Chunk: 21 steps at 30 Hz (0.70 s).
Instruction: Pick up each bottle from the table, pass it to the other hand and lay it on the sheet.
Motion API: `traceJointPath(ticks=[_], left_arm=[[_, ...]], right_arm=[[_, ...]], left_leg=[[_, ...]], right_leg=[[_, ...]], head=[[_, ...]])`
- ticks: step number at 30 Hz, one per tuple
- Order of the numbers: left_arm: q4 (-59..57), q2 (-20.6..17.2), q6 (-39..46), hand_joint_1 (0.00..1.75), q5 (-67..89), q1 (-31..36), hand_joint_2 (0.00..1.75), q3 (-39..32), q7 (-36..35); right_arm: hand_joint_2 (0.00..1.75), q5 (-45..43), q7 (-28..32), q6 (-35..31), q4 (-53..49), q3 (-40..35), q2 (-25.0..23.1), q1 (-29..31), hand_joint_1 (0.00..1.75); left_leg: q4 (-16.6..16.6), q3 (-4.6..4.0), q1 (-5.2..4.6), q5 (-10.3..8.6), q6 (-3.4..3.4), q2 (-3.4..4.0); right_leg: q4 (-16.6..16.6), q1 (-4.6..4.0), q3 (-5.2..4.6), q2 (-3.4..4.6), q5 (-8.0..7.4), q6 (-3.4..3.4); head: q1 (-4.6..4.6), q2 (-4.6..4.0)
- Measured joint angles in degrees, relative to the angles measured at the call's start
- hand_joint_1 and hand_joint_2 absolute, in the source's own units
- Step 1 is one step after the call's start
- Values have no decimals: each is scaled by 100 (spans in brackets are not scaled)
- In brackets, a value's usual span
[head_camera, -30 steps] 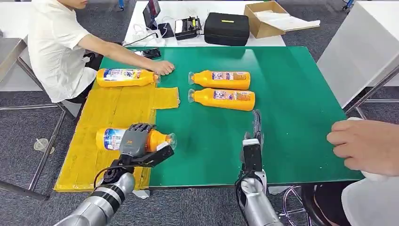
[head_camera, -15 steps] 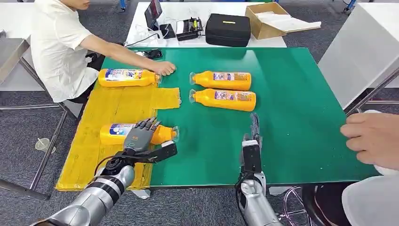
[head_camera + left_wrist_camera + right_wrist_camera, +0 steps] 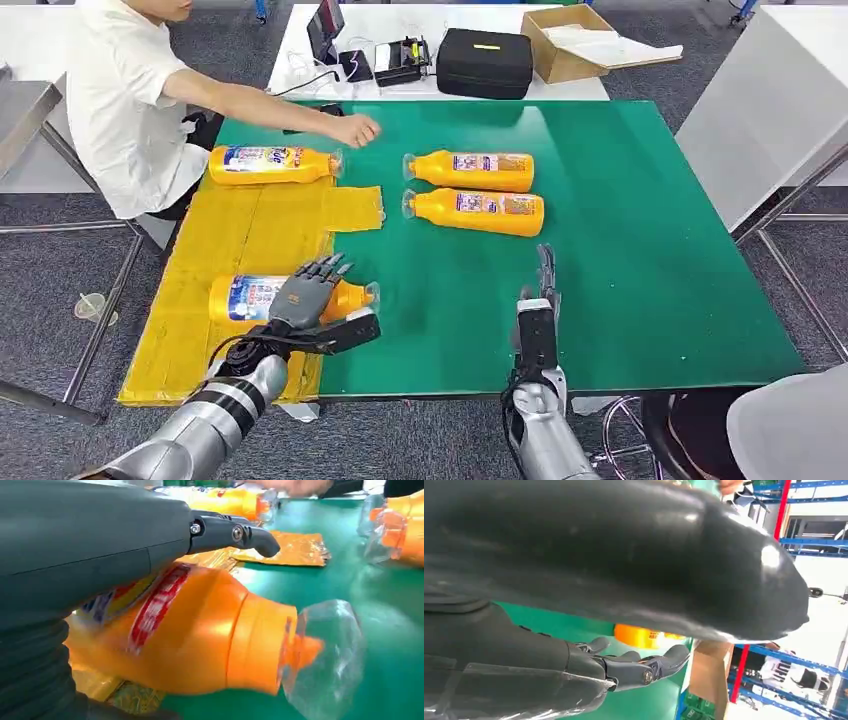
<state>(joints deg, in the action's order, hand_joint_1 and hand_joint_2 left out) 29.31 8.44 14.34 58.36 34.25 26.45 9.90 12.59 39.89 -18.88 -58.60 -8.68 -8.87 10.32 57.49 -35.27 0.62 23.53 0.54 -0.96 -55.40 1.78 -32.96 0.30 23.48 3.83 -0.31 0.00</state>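
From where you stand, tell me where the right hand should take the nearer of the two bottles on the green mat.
Probably the labelled mid-body of the nearer bottle, from above, fingers across its width. It lies flat, cap leftward, close beside the farther bottle; the right hand is nearest.

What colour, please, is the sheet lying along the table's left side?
The sheet is yellow, seen best in the head view.
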Motion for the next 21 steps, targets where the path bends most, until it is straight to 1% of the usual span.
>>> traceJointPath(ticks=[4, 9, 10, 11, 12, 14, 15, 18, 19, 20, 21], left_arm=[[335, -20, 7, 0, -107, -234, 0, 92, 223], [1332, -131, 330, 0, -311, -773, 0, 356, 393], [1613, -164, 437, 0, -419, -915, 0, 402, 445], [1878, -201, 524, 0, -526, -1066, 0, 452, 500], [2108, -227, 597, 0, -617, -1207, 175, 499, 562], [2665, -297, 760, 0, -875, -1514, 175, 566, 723], [2925, -323, 820, 0, -1080, -1668, 175, 595, 842], [3552, -330, 1142, 0, -1423, -2033, 175, 623, 1104], [3716, -332, 1262, 0, -1440, -2117, 175, 643, 1128], [3842, -332, 1324, 0, -1440, -2178, 175, 656, 1136], [3953, -330, 1355, 0, -1442, -2231, 175, 671, 1138]], right_arm=[[0, -50, 0, -83, 2, 0, 15, -13, 0], [0, -2, 0, -350, -57, 0, 70, -146, 0], [175, 80, 0, -450, -98, 0, 90, -184, 0], [175, 200, 0, -578, -144, -2, 111, -229, 0], [175, 403, 0, -762, -173, -13, 138, -260, 0], [175, 1184, -19, -1308, -195, -94, 218, -298, 0], [175, 1861, -163, -1539, -195, -142, 282, -312, 0], [175, 4079, -656, -1620, -214, -144, 481, -342, 0], [175, 4590, -741, -1624, -227, -94, 531, -342, 0], [175, 4826, -774, -1630, -234, -50, 577, -341, 0], [175, 4852, -787, -1631, -236, -13, 607, -339, 0]], left_leg=[[0, -8, 0, 0, 0, 3], [1, -24, 0, 1, 0, 2], [1, -25, 0, 2, 1, 3], [1, -28, 0, 2, 1, 2], [1, -32, 0, 2, 1, 2], [0, -35, 0, 5, 0, 4], [1, -36, 0, 5, -1, 5], [1, -38, 0, 6, 0, 2], [1, -39, 0, 5, 0, 0], [1, -39, 0, 5, 0, 0], [1, -39, 0, 5, 1, 0]], right_leg=[[0, 0, -10, 2, 0, 0], [0, 0, -23, 1, 0, 0], [0, 0, -24, 2, 0, 0], [0, 0, -26, 1, 1, 1], [0, 0, -30, 1, 1, 1], [1, 0, -37, 3, 2, 1], [2, 1, -40, 3, 2, 0], [3, 1, -43, 1, 3, 0], [3, 1, -43, 0, 3, 0], [3, 1, -41, 0, 3, 0], [3, 1, -39, 0, 3, 0]], head=[[2, 0], [0, 0], [0, 0], [0, 0], [2, 0], [0, 0], [0, 0], [2, 0], [2, 0], [0, 0], [2, 0]])
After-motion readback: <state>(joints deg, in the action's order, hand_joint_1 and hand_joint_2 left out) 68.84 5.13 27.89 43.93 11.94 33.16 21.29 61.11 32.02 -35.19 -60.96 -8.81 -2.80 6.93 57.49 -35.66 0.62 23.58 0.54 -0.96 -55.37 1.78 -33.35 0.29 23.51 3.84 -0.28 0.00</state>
